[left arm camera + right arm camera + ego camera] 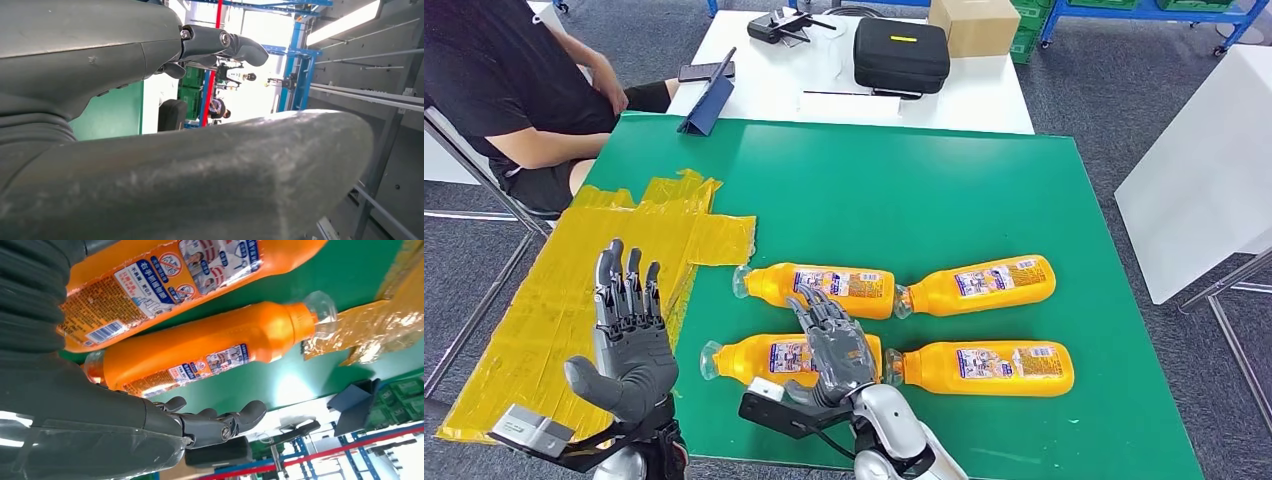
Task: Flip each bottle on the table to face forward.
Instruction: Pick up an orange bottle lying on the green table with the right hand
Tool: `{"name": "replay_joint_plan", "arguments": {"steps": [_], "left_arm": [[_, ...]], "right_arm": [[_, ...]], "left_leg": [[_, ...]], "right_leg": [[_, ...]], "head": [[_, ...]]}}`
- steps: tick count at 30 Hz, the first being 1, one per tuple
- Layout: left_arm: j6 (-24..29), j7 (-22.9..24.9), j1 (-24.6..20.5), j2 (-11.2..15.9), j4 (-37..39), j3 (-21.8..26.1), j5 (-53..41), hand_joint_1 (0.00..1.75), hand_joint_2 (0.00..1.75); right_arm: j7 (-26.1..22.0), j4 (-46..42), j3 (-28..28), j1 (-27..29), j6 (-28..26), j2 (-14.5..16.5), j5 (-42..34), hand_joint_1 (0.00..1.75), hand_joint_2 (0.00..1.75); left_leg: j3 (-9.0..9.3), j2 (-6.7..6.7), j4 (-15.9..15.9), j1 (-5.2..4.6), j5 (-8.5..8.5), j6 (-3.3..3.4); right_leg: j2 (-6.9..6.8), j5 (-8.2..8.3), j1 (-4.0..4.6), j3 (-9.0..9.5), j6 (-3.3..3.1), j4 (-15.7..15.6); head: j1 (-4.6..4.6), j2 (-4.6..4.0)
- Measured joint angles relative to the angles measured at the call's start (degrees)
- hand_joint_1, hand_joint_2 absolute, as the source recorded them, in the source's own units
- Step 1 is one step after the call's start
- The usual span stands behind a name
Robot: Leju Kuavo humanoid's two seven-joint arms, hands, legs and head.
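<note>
From the head view we see four orange bottles lying on their sides on the green table [944,190], in two rows toward its near edge. The far row holds the far-left bottle [819,287] and the far-right bottle [979,284]; the near row holds the near-left bottle [759,358] and the near-right bottle [984,367]. All caps point toward the table's left edge. Our right hand [836,345] lies over the near-left bottle with its fingers stretched out flat, not wrapped around it. Our left hand [629,335] is raised beside the left edge, above the yellow taped sheet [574,290], fingers spread and holding nothing. A seated person [514,90] is at the far-left corner (a black case [901,55] rests on the white table beyond).

In the left wrist view, the left hand's fingers [220,42] extend with nothing between them.

In the right wrist view, the right hand's fingers [215,422] reach out, and they seem to hover just off the bottle [210,352] nearest them, though the angle is poor.
</note>
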Motion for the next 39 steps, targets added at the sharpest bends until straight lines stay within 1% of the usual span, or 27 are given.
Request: {"name": "replay_joint_plan", "arguments": {"steps": [7,19,26,27,30,31,35,39], "left_arm": [[-0.9,0.0,0.0,-0.4,0.0,1.3,0.2,0.00,0.00],[-1.4,0.0,0.0,-0.4,0.0,2.1,0.6,0.00,0.00],[-2.8,0.0,-0.1,-0.4,0.3,2.7,0.8,0.00,0.00],[-2.9,0.0,-0.1,-0.4,0.3,2.7,0.8,0.00,0.00],[-3.3,0.0,-0.3,-0.4,0.6,2.9,0.9,0.00,0.00],[-3.6,0.0,-0.5,-0.5,0.8,3.0,0.9,0.00,0.00],[-4.9,0.1,-1.8,-0.5,1.9,3.2,1.1,0.00,0.00],[-5.3,0.2,-2.8,-0.5,3.0,3.2,1.4,0.00,0.00]], "right_arm": [[1.7,3.2,0.3,-1.5,1.6,0.0,0.8,0.00,1.75],[1.9,6.2,0.3,-2.6,2.0,0.0,0.8,0.00,1.75],[3.4,9.7,1.0,-4.6,7.4,-0.5,-1.2,0.00,1.75],[3.6,10.3,1.1,-5.1,7.8,-0.6,-1.6,0.39,1.75],[4.1,12.2,1.3,-6.4,9.2,-0.9,-2.7,1.70,1.75],[4.3,13.3,1.5,-7.2,10.3,-0.9,-3.2,1.75,1.75],[4.5,18.7,2.8,-10.8,15.4,-1.2,-6.5,1.75,1.75],[3.6,22.5,3.6,-13.4,15.9,-1.2,-8.5,1.75,1.75]], "left_leg": [[0.00,0.00,0.0,0.00,0.00,0.00],[0.00,0.00,0.0,0.00,0.00,0.00],[0.01,0.00,0.0,0.00,0.00,0.00],[0.02,0.00,0.0,0.00,0.00,0.00],[0.07,0.01,0.0,0.00,0.00,0.00],[0.11,0.02,0.0,0.00,-0.01,0.00],[0.44,0.09,0.0,0.01,-0.06,-0.02],[0.86,0.11,0.0,0.01,-0.09,-0.02]], "right_leg": [[0.00,0.00,0.00,0.19,0.00,0.0],[0.00,0.00,0.00,0.19,0.00,0.0],[0.00,0.00,0.00,0.19,0.00,0.0],[0.00,0.00,0.00,0.19,0.00,0.0],[0.00,0.00,-0.01,-0.01,0.00,0.0],[0.01,-0.01,-0.01,-0.12,0.00,0.0],[0.04,-0.03,-0.01,-0.03,-0.03,0.0],[0.06,-0.05,-0.01,0.35,-0.05,-0.1]], "head": [[-0.01,0.00],[0.00,0.00],[-0.01,0.00],[-0.01,0.00],[0.00,0.00],[-0.01,0.00],[-0.01,0.00],[-0.03,0.00]]}}
